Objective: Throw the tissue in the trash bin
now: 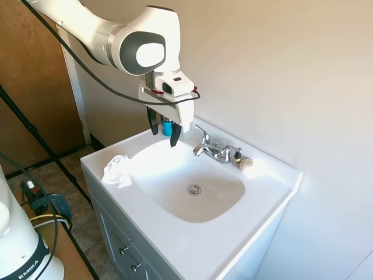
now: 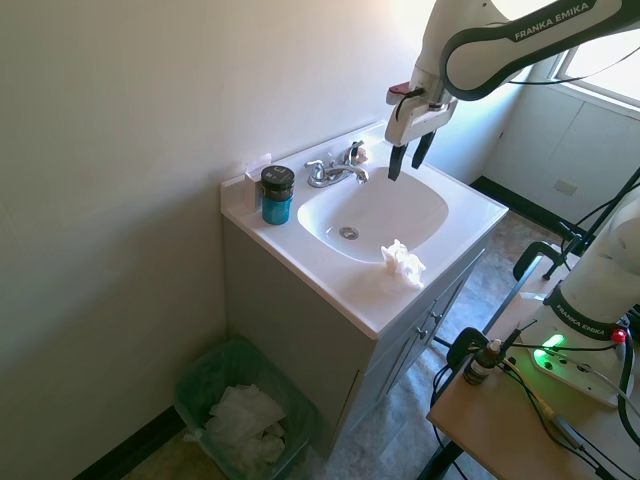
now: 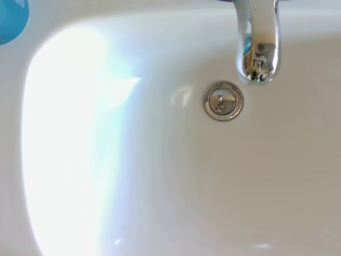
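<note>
End effector: hung above the front of the sink basin, away from the faucet, pointing down; its two dark fingers stood apart with a clear gap and nothing between them.
Tissue: a crumpled white wad on the flat rim of the bench, at the front edge of the sink, touching neither the end effector nor the faucet; well apart from the end effector.
Sink basin: white, bare, with a metal drain at its middle; strong light washed out one side in the wrist view.
Faucet: chrome, at the back rim against the wall; its spout reached over the basin just short of the drain.
Beige lump: on the back rim just beside the faucet.
Jar: blue with a dark lid, upright in the back corner of the bench near the wall.
Trash bin: green, on the floor beside the cabinet against the wall, below the bench's side edge; open at the top with white crumpled paper inside.
Open room: air above the basin and the front rim was free; the wall closed off the back edge, and the floor opened out in front of the cabinet.
</note>
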You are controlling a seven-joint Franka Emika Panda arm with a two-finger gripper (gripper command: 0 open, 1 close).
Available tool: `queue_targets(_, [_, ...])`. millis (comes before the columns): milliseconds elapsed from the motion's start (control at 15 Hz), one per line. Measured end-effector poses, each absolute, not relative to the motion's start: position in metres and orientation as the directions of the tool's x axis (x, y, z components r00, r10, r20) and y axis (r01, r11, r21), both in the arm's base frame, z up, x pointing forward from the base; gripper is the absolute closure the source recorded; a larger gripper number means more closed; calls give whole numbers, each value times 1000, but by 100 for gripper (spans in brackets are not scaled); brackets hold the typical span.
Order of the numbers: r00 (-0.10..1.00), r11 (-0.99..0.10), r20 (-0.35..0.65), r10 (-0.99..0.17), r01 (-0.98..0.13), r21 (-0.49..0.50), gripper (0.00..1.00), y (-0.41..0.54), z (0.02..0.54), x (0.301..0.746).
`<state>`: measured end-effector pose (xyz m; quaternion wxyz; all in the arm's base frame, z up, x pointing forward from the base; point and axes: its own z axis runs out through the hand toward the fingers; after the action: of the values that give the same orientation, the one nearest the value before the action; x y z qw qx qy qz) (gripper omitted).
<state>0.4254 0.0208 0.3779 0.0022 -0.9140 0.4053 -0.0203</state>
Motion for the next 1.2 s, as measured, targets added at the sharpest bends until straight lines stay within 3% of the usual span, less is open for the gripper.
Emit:
queue_targets(533, [711,-708,7,-703,-701,82,0,59,365,408])
queue_targets(1200, [750,-733,-49,-659,-627,265,0,147,289,352])
